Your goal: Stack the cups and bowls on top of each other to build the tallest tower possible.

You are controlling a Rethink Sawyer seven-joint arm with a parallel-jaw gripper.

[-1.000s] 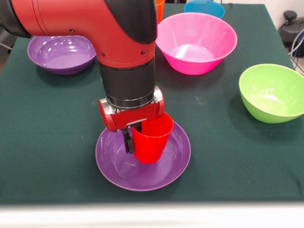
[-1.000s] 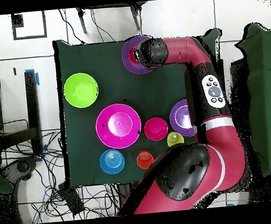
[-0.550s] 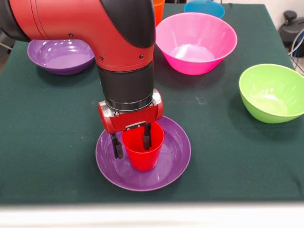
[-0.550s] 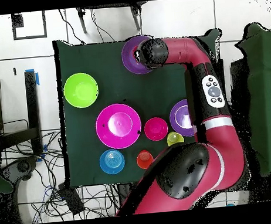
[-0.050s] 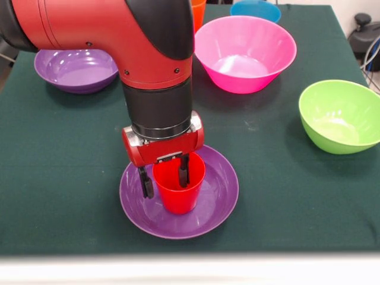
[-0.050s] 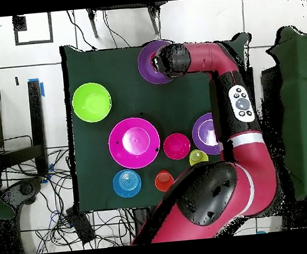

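Front view gives us the clearest look: the gripper (image 5: 164, 176) straddles the rim of the red cup (image 5: 178, 183), one dark finger (image 5: 183, 171) inside the cup, the other down its outer wall, so we read the fingers as open around the cup's wall. This glossy, tapered tumbler stands upright in the middle of a wide, shallow purple bowl (image 5: 216, 202), smooth plastic with a sheen.

On the dark green cloth of the table (image 5: 279, 178) we see a deep, round pink bowl (image 5: 245, 53), a lime green bowl (image 5: 339, 116) near the right edge, and a second purple bowl (image 5: 76, 68) far left.

From overhead we also pick out a light blue bowl (image 6: 126, 183), a small crimson bowl (image 6: 176, 145), a yellow cup (image 6: 198, 158) and an orange cup (image 6: 163, 180). We can read no writing or labels anywhere.
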